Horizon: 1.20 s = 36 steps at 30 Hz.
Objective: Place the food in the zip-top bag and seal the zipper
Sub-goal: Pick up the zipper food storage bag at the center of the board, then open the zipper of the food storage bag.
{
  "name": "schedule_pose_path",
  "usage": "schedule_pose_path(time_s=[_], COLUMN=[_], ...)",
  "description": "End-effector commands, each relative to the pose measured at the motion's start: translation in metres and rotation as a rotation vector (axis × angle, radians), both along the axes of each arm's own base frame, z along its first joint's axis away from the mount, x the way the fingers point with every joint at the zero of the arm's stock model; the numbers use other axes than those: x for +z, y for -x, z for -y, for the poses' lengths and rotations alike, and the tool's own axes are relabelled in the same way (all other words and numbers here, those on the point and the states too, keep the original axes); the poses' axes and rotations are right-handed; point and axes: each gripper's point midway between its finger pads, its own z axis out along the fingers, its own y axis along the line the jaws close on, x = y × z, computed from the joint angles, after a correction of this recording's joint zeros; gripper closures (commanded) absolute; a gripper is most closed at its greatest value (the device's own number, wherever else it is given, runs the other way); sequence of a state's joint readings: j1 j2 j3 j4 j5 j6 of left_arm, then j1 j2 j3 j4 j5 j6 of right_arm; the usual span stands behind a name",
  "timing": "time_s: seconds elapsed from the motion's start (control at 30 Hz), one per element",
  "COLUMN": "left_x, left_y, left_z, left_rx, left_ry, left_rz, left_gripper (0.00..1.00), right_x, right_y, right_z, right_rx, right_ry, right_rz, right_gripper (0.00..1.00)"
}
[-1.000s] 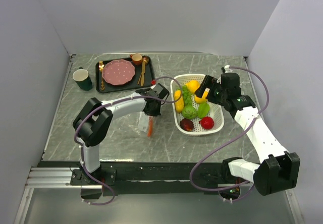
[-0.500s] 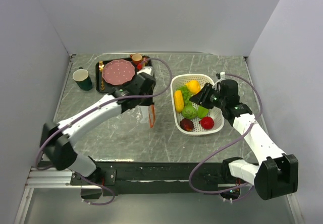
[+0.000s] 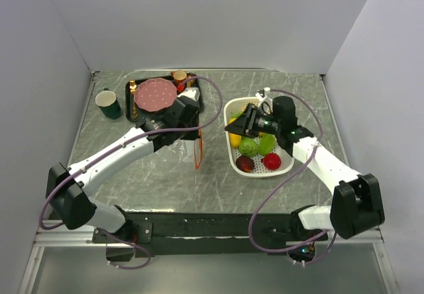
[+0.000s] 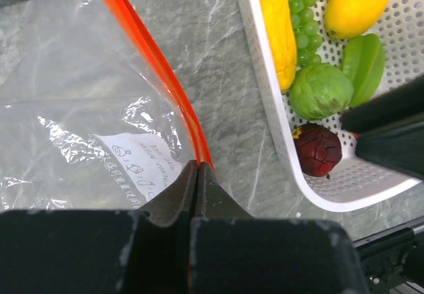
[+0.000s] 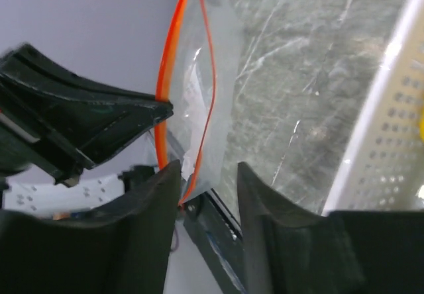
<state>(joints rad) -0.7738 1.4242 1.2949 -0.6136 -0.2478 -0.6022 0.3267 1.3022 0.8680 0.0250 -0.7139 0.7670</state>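
White basket (image 4: 264, 102) (food (image 4: 320, 92) inside), green cup (image 3: 108, 103) apart

Your left gripper (image 3: 196, 129) pinches the zip-top bag (image 3: 197, 153) at its top, so the bag hangs edge-on over the desk (image 3: 152, 171), just left of the white basket (image 3: 265, 174). Your right gripper (image 3: 234, 127) hovers over the basket's left rim, above the food (image 3: 249, 146).

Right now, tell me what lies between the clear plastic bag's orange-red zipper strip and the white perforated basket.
Only bare grey marbled tabletop; the left wrist view shows nothing resting between the orange-red zipper strip and the white perforated basket.
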Motion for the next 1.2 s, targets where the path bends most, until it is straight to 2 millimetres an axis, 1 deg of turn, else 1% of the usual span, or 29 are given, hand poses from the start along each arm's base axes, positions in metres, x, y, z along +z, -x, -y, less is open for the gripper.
schedule_pose_path(time_s=[0.0,0.03,0.07,0.1,0.13,0.17,0.2,0.23,0.3,0.33,0.43,0.47,0.57,0.63,0.67,0.8,0.83,0.87,0.93,0.97,1.0,1.03,1.07,1.1,1.13,1.17], left_x=[0.008,0.006,0.008,0.007,0.006,0.005,0.007,0.008,0.009,0.009,0.010,0.009,0.008,0.006,0.006,0.004,0.002,0.001,-0.003,-0.008,-0.015,-0.015,-0.024,-0.031,-0.033,-0.035], left_y=[-0.003,-0.003,-0.003,-0.003,-0.003,-0.003,-0.003,-0.002,-0.003,-0.003,-0.002,-0.002,-0.001,-0.002,-0.001,-0.002,-0.002,-0.001,-0.005,-0.004,-0.006,-0.013,-0.009,-0.011,-0.013,-0.015], left_z=[0.012,0.013,0.015,0.015,0.015,0.015,0.015,0.016,0.016,0.017,0.019,0.019,0.020,0.020,0.020,0.022,0.022,0.022,0.016,0.009,0.003,-0.011,-0.025,-0.033,-0.041,-0.050], left_rx=[-0.042,-0.049,-0.051,-0.054,-0.056,-0.058,-0.061,-0.064,-0.065,-0.067,-0.080,-0.079,-0.082,-0.081,-0.083,-0.085,-0.087,-0.086,-0.057,-0.031,-0.001,0.067,0.116,0.148,0.180,0.219], left_ry=[0.035,0.037,0.040,0.037,0.035,0.032,0.037,0.040,0.044,0.046,0.054,0.054,0.056,0.058,0.057,0.056,0.056,0.053,0.026,-0.006,-0.040,-0.093,-0.150,-0.190,-0.221,-0.264], left_rz=[0.030,0.026,0.027,0.025,0.022,0.020,0.025,0.027,0.033,0.033,0.031,0.030,0.028,0.026,0.023,0.021,0.018,0.014,0.015,0.001,-0.006,0.014,-0.022,-0.041,-0.046,-0.038], left_gripper=[0.99,0.99,0.99,0.99,0.99,0.99,0.99,0.99,0.99,0.99,0.99,0.99,0.99,0.99,0.99,0.99,0.99,0.99,0.99,0.99,0.99,0.99,0.99,0.99,0.99,0.99], right_x=[0.006,0.008,0.005,-0.003,-0.002,-0.005,-0.013,-0.012,-0.025,-0.025,-0.033,-0.032,-0.043,-0.041,-0.046,-0.053,-0.051,-0.051,-0.053,-0.054,-0.056,-0.060,-0.061,-0.064,-0.068,-0.063], right_y=[-0.001,-0.003,-0.001,-0.003,-0.006,-0.006,-0.006,-0.009,-0.008,-0.010,-0.013,-0.013,-0.013,-0.016,-0.017,-0.021,-0.022,-0.022,-0.022,-0.027,-0.030,-0.029,-0.037,-0.036,-0.037,-0.036], right_z=[-0.029,-0.033,-0.041,-0.046,-0.050,-0.054,-0.059,-0.062,-0.067,-0.069,-0.073,-0.076,-0.081,-0.084,-0.086,-0.089,-0.091,-0.092,-0.092,-0.088,-0.085,-0.080,-0.073,-0.071,-0.066,-0.066], right_rx=[0.090,0.093,0.116,0.128,0.132,0.138,0.152,0.152,0.166,0.170,0.175,0.184,0.204,0.207,0.208,0.223,0.231,0.231,0.221,0.183,0.160,0.141,0.078,0.061,0.037,0.026], right_ry=[0.013,0.020,0.029,0.038,0.038,0.044,0.053,0.056,0.085,0.090,0.095,0.085,0.086,0.077,0.080,0.090,0.076,0.066,0.068,0.095,0.117,0.152,0.196,0.222,0.256,0.261], right_rz=[0.032,0.038,0.039,0.019,0.021,0.015,0.001,0.006,-0.023,-0.023,-0.034,-0.029,-0.064,-0.048,-0.060,-0.071,-0.057,-0.070,-0.075,-0.066,-0.062,-0.065,-0.044,-0.042,-0.041,-0.021], right_gripper=[0.50,0.49,0.49,0.49,0.48,0.48,0.49,0.49,0.49,0.49,0.49,0.49,0.48,0.48,0.49,0.50,0.54,0.66,0.81,0.98,1.00,1.00,1.00,1.00,1.00,1.00])
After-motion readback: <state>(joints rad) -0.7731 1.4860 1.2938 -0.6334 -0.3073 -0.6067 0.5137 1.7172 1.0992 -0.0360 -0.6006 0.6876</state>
